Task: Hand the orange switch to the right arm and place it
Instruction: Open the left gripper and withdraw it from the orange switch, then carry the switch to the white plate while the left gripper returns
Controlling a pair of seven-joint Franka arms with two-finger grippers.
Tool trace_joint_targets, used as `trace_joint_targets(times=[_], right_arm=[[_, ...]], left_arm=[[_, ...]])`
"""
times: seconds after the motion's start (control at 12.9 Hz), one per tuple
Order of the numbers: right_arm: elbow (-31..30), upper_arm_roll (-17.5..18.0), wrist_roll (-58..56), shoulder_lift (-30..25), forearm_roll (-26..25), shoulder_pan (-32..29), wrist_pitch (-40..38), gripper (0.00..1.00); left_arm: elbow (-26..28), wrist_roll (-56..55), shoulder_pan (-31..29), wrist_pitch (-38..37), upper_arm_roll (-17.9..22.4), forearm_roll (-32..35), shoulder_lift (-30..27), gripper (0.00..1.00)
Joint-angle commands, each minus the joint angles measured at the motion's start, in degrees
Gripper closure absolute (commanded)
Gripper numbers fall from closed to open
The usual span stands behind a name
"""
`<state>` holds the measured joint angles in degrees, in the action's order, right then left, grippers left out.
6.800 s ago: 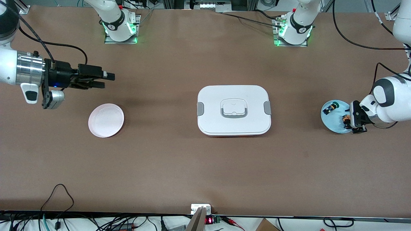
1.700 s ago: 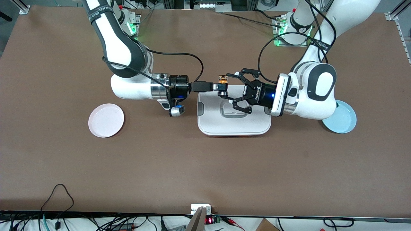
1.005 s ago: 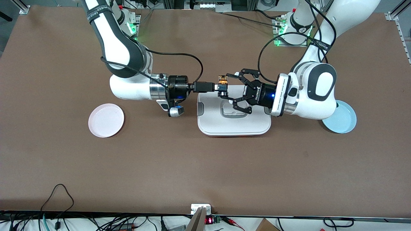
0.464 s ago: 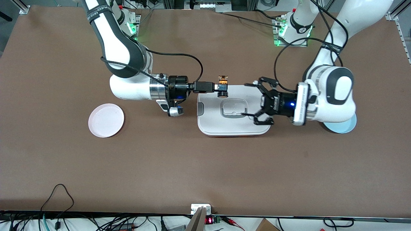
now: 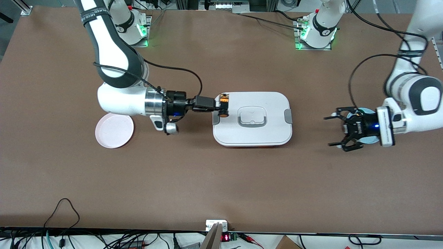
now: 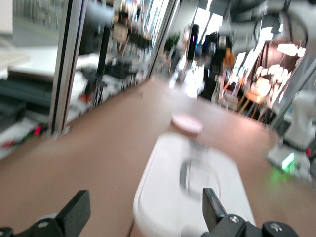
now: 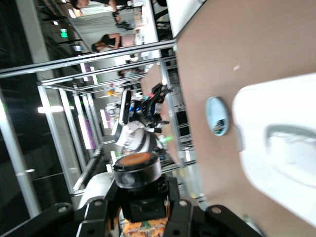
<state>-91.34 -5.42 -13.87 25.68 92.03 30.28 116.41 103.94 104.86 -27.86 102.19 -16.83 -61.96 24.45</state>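
Observation:
My right gripper (image 5: pixel 221 105) is shut on the orange switch (image 5: pixel 223 103) and holds it over the edge of the white box (image 5: pixel 256 138) that faces the right arm's end of the table. In the right wrist view the switch (image 7: pixel 137 170) sits between my fingers (image 7: pixel 94 217), its orange cap pointing away from the gripper (image 7: pixel 140 210). My left gripper (image 5: pixel 334 132) is open and empty over the table beside the blue plate (image 5: pixel 362 111). In the left wrist view its fingers (image 6: pixel 74 212) stand wide apart, with nothing in the gripper (image 6: pixel 143 215).
A pink plate (image 5: pixel 114 129) lies on the table under the right arm's wrist. The white box with a grey handle stands mid-table. The right wrist view shows the blue plate (image 7: pixel 217 116) with a small dark thing on it.
My left gripper has let go of the switch and drawn back to the blue plate. My right gripper has carried the switch off toward the pink plate.

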Motion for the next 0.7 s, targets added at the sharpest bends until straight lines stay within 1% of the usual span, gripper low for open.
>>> trace_joint_targets(times=[0.0, 0.08, 0.15, 0.23, 0.31, 0.39, 0.46, 0.54, 0.62], right_arm=[[-0.32, 0.41, -1.25, -0.81, -8.14, -2.84, -3.02, 0.78], [-0.59, 0.32, -1.42, -0.89, -12.70, -3.99, -4.43, 0.78], [-0.59, 0.41, -1.42, -1.07, -17.19, -5.13, -5.92, 0.78], [-0.59, 0.41, -1.42, -1.07, -21.15, -6.53, -7.85, 0.78], [-0.68, 0.41, -2.56, -1.07, -24.84, -7.59, -9.35, 0.78], [-1.03, 0.41, -4.48, -1.07, -27.49, -8.91, -10.41, 0.78], [-1.20, 0.41, -5.28, -1.33, -28.64, -9.62, -11.20, 0.78], [-1.47, 0.41, -6.16, -1.68, -31.61, -10.41, -11.38, 0.78], [-1.47, 0.41, -7.56, -1.86, -35.91, -11.11, -11.39, 0.78]], left_arm=[[-2.24, -0.79, -0.53, 0.46, 3.46, 13.03, -1.07, 0.00], [-3.99, -3.41, -0.53, 2.21, 4.26, 18.83, -0.90, 0.00], [-5.58, -7.35, -0.53, 5.97, 4.53, 25.33, -0.90, 0.00], [-6.20, -10.96, -0.44, 8.44, 4.70, 31.22, -0.98, 0.00], [-9.17, -16.39, -0.18, 11.77, 4.79, 37.63, -0.98, 0.00], [-12.07, -23.92, 0.35, 12.85, 4.62, 44.57, -1.07, 0.00], [-15.32, -33.83, 2.00, 12.77, 4.44, 52.73, -1.33, 0.00], [-18.05, -44.11, 3.33, 12.42, 4.18, 60.04, -2.03, 0.00], [-19.29, -51.52, 4.47, 10.25, 4.00, 62.81, -3.08, 0.00]])
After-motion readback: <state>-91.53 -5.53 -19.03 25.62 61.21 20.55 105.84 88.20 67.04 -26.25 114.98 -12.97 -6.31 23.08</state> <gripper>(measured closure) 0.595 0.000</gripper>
